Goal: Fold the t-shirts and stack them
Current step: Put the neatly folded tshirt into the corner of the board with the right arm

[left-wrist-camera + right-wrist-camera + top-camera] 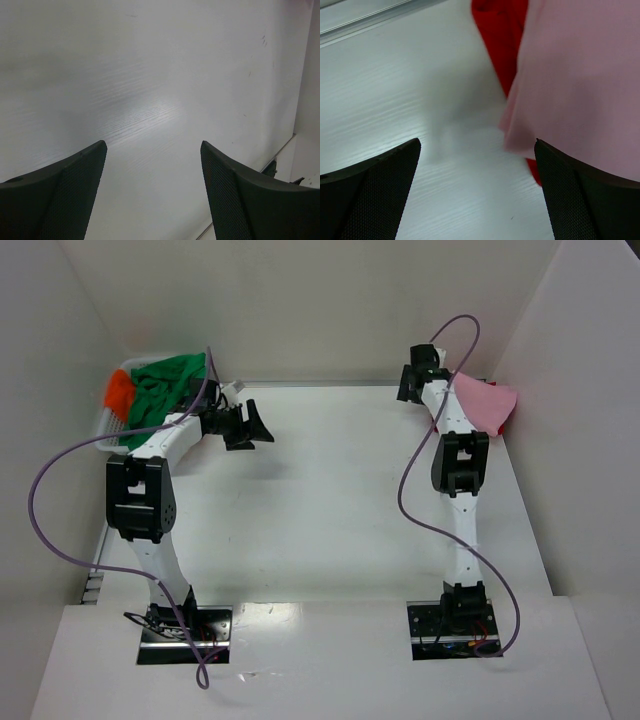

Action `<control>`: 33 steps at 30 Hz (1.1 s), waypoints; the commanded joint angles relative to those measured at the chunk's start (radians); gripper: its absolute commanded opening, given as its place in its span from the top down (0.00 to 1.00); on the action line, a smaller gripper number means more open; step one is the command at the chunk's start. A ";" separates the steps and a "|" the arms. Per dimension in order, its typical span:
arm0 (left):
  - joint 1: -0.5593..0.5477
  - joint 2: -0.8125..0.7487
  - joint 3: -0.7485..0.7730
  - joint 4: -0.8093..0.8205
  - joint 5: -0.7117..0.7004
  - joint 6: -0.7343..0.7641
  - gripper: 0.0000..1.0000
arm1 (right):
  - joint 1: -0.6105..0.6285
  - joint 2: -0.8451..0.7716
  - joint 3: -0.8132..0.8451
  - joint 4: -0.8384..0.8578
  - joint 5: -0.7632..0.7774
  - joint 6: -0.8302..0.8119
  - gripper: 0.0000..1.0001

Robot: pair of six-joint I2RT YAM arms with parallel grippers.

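Far right corner of the table [340,500]: the pink t-shirt [580,85] lies as a compact patch on top of the red t-shirt [501,35]. In the right wrist view red shows only along the pink one's left edge and under its near hem. Just beside that pile sits the right gripper [476,145], jaws spread wide, nothing between them, no cloth pinched. One finger overlaps the pink hem in view, can't tell if it touches. Over bare table toward the far left hangs the left gripper [152,145], jaws also well apart, empty. The green t-shirt [165,385] and orange t-shirt [120,392] are bunched, unfolded, in the basket [108,435] at the far left corner, green covering most of orange. My read: pink is on the stack, two of four done, so the step in hand is the switch to the next shirt. Next move calls for the right arm to lift clear without snagging the pink hem. The left gripper, nearest the basket, should pinch the green one alone, high on a fold so orange doesn't ride along, then lay it flat mid-table for folding.
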 commanded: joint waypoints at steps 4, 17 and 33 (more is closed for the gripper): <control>0.006 -0.031 0.026 0.003 0.041 0.031 0.17 | -0.016 0.119 0.153 -0.009 0.152 0.003 0.00; 0.006 -0.049 -0.041 0.035 0.041 0.022 0.17 | -0.025 0.060 0.045 -0.009 0.213 0.007 0.18; 0.006 -0.040 -0.043 0.044 0.071 0.031 0.17 | -0.065 -0.200 -0.311 0.080 0.233 0.041 0.25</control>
